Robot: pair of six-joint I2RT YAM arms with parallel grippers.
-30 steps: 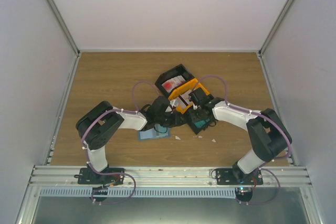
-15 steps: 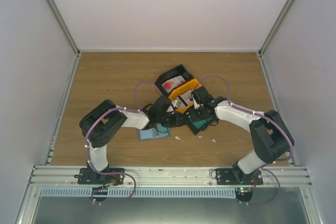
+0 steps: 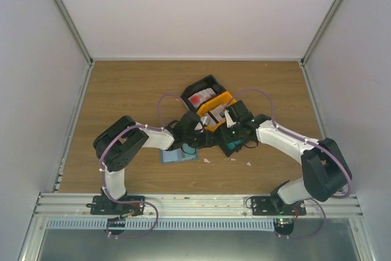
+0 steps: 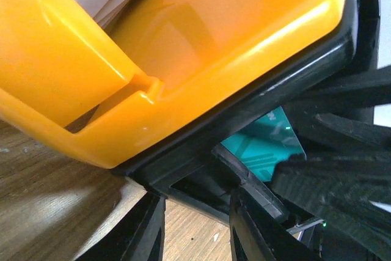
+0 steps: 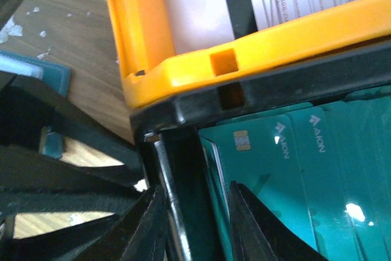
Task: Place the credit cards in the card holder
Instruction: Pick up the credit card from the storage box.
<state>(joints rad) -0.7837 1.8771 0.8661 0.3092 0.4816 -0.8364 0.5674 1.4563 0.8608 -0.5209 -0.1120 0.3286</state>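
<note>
Two fingers (image 5: 149, 227) of the right gripper (image 5: 195, 195) stand narrowly parted astride the black tray (image 5: 183, 117) rim, clamping nothing visible; the left gripper (image 4: 197, 203), also part-open and empty, sits just beside the orange tray (image 4: 183, 59). Teal credit cards (image 5: 287, 175) overlap inside that tray at the centre of the worktop (image 3: 122, 102), the card holder (image 3: 179, 156) lying toward the near edge — best, probably, to slide inward off the rim, pinch one card's edge only, and lift clear.

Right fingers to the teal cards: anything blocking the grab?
Yes. The wall of the black tray runs between the fingers of the right gripper, and the teal cards lie just inside it. The orange tray sits beside the black one, not over the cards, so their far ends show.
</note>
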